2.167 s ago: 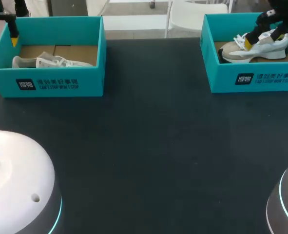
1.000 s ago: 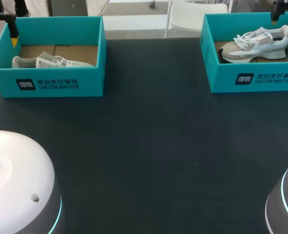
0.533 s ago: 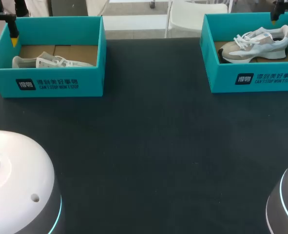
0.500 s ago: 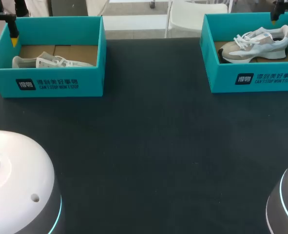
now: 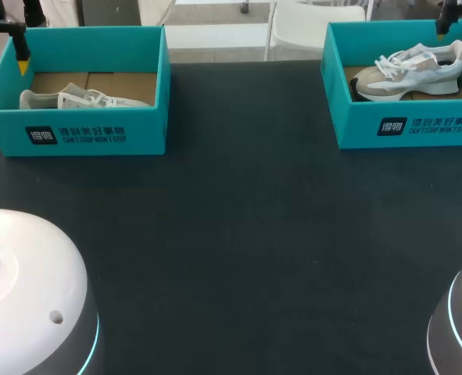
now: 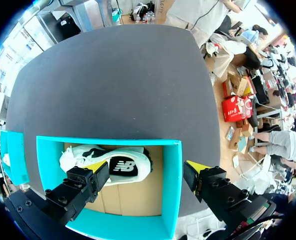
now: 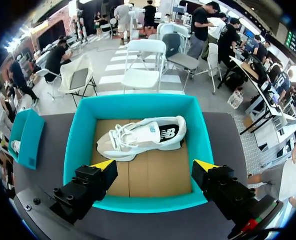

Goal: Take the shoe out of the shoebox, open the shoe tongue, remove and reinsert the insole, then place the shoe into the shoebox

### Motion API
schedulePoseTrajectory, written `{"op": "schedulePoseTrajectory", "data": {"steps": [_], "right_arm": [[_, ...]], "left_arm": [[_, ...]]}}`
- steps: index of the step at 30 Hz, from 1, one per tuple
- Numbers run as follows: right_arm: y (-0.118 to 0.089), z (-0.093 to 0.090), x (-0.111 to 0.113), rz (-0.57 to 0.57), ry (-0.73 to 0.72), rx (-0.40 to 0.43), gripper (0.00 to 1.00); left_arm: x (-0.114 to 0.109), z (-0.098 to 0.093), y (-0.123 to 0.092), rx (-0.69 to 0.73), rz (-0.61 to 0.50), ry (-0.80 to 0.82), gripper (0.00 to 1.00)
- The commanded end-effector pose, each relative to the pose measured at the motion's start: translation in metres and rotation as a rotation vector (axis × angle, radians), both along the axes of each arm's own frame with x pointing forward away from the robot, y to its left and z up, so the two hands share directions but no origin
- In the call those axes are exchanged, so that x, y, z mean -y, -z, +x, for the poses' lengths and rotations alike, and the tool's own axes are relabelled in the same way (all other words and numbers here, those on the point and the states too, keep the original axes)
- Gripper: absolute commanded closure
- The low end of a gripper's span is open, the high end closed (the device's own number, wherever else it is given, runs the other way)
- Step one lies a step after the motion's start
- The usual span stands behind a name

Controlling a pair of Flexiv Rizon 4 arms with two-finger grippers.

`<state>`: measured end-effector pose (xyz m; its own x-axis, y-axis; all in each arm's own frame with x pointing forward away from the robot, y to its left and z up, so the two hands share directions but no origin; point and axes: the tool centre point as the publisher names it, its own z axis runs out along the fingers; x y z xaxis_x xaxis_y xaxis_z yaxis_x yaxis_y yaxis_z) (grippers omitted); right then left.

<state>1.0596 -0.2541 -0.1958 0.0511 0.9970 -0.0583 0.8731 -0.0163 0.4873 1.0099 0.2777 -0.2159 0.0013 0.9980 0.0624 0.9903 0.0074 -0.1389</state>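
Two teal shoeboxes stand at the table's far side. The left box holds a white shoe lying flat. Inside the right box rests a beige and white shoe. My left gripper hangs over the left box's far left corner. In the left wrist view it stands open above the box and its shoe. My right gripper is high over the right box's back wall. In the right wrist view it is open and empty above the box and shoe.
The dark table stretches between and in front of the boxes. My arms' white bases fill the near corners. The other box shows off to the side in the right wrist view.
My right gripper has let go of the beige shoe and risen out of the right box; the shoe stays inside. Over the last second only my right gripper has moved.
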Motion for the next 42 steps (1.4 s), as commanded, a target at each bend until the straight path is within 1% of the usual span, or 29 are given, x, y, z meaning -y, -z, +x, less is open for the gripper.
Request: {"op": "schedulePoseTrajectory", "data": {"steps": [1, 4, 6, 9, 13, 14, 15, 16, 18, 19, 20, 25, 26, 28, 29, 30, 31, 34, 35, 37, 38, 42], "right_arm": [[0.012, 0.035, 0.009, 0.006, -0.004, -0.064, 0.00], [0.021, 0.045, 0.018, -0.006, -0.009, -0.084, 0.00], [0.026, 0.051, 0.023, 0.008, -0.002, -0.098, 0.00], [0.037, 0.060, 0.033, -0.019, -0.007, -0.139, 0.00], [0.049, 0.069, 0.043, -0.026, 0.015, -0.184, 0.01], [0.053, 0.071, 0.045, -0.021, 0.023, -0.192, 0.11], [0.056, 0.073, 0.047, -0.009, 0.032, -0.198, 0.15], [0.059, 0.075, 0.049, -0.004, 0.040, -0.210, 0.17], [0.065, 0.077, 0.050, 0.006, 0.053, -0.230, 0.17], [0.069, 0.078, 0.050, 0.019, 0.053, -0.245, 0.22], [0.072, 0.080, 0.051, 0.018, 0.056, -0.260, 0.18], [0.082, 0.085, 0.051, 0.034, 0.067, -0.286, 0.16], [0.084, 0.085, 0.052, 0.035, 0.068, -0.289, 0.20], [0.085, 0.086, 0.052, 0.037, 0.070, -0.299, 0.22], [0.086, 0.086, 0.052, 0.039, 0.071, -0.302, 0.39], [0.087, 0.087, 0.053, 0.038, 0.070, -0.309, 0.50], [0.088, 0.087, 0.053, 0.037, 0.070, -0.311, 0.51], [0.089, 0.088, 0.055, 0.040, 0.075, -0.318, 0.50], [0.091, 0.088, 0.056, 0.040, 0.076, -0.324, 0.47], [0.094, 0.088, 0.058, 0.051, 0.080, -0.334, 0.45], [0.095, 0.089, 0.058, 0.054, 0.082, -0.335, 0.46], [0.101, 0.096, 0.061, 0.037, 0.080, -0.344, 0.45]], "left_arm": [[0.000, -0.001, -0.001, 0.001, 0.002, 0.001, 0.00], [0.000, -0.001, -0.001, 0.001, 0.002, 0.001, 0.00], [0.000, -0.001, -0.001, 0.001, 0.002, 0.001, 0.00], [0.000, -0.001, -0.001, 0.001, 0.002, 0.001, 0.00], [0.000, -0.001, -0.001, 0.001, 0.002, 0.001, 0.00], [0.000, -0.001, -0.001, 0.001, 0.002, 0.001, 0.00], [0.000, -0.001, -0.001, 0.001, 0.002, 0.001, 0.00], [0.000, -0.001, -0.001, 0.001, 0.002, 0.001, 0.00], [0.000, -0.001, -0.001, 0.001, 0.002, 0.001, 0.00], [0.000, -0.001, -0.001, 0.001, 0.002, 0.001, 0.00], [0.000, -0.001, -0.001, 0.001, 0.002, 0.001, 0.00], [0.000, -0.001, -0.001, 0.001, 0.002, 0.001, 0.00], [0.000, -0.001, -0.001, 0.001, 0.002, 0.001, 0.00], [0.000, -0.001, -0.001, 0.001, 0.002, 0.001, 0.00], [0.000, -0.001, -0.001, 0.001, 0.002, 0.001, 0.00], [0.000, -0.001, -0.001, 0.001, 0.002, 0.001, 0.00], [0.000, -0.001, -0.001, 0.001, 0.002, 0.001, 0.00], [0.000, -0.001, -0.001, 0.001, 0.002, 0.001, 0.00], [0.000, -0.001, -0.001, 0.001, 0.002, 0.001, 0.00], [0.000, -0.001, -0.001, 0.001, 0.002, 0.001, 0.00], [0.000, -0.001, -0.001, 0.001, 0.002, 0.001, 0.00], [0.000, -0.001, -0.001, 0.001, 0.002, 0.001, 0.00]]}}
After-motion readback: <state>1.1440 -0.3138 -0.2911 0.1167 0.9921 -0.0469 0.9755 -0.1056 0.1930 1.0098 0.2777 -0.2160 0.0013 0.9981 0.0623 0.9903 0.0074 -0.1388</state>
